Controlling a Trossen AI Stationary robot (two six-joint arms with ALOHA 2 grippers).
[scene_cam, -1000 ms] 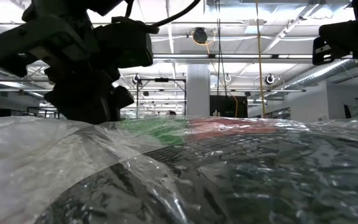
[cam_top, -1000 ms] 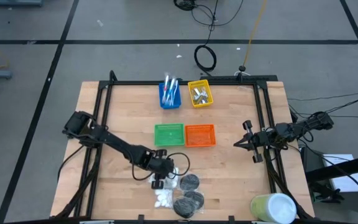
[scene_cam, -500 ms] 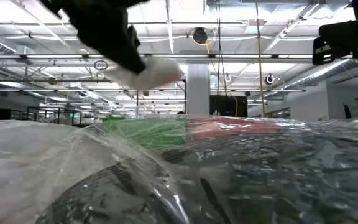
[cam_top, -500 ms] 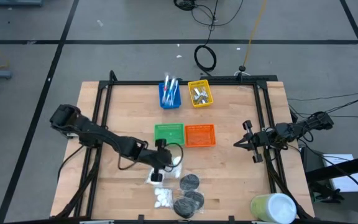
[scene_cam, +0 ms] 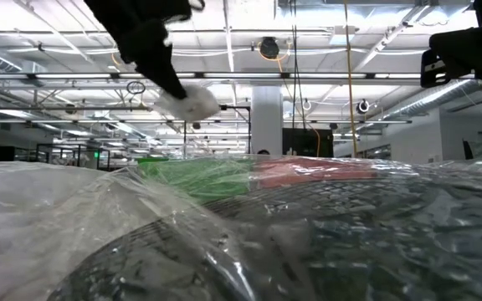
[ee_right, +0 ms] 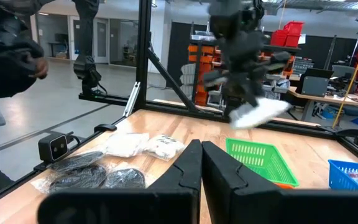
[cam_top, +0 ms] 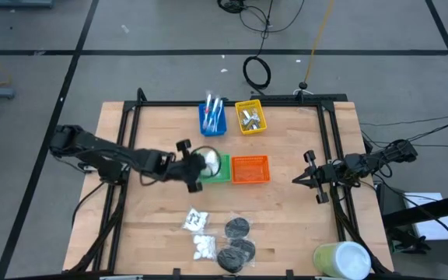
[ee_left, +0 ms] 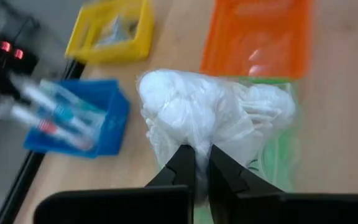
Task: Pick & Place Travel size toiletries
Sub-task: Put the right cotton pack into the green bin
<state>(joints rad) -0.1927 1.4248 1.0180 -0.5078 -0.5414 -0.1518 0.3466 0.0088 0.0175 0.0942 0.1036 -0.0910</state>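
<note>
A: I've got the blue bin (cam_top: 213, 118) and yellow bin (cam_top: 250, 117) stocked. Orange bin (cam_top: 250, 169) looks empty, green bin (cam_top: 211, 167) too; packets and black discs (cam_top: 236, 242) wait near the front edge.

B: And the arms?

A: Left gripper (cam_top: 197, 166) pinches a white pad packet (cam_top: 209, 161) over green. Right gripper (cam_top: 300, 180) idles aside, fingers together.

B: The left wrist view shows that pinch on the packet's plastic (ee_left: 216, 121) close up.

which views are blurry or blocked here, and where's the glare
Low view: crinkled clear plastic fills the foreground, catching ceiling-light glare. Left wrist view: blue bin and yellow bin smeared, white packet soft. High view: even light, sharp.
</note>
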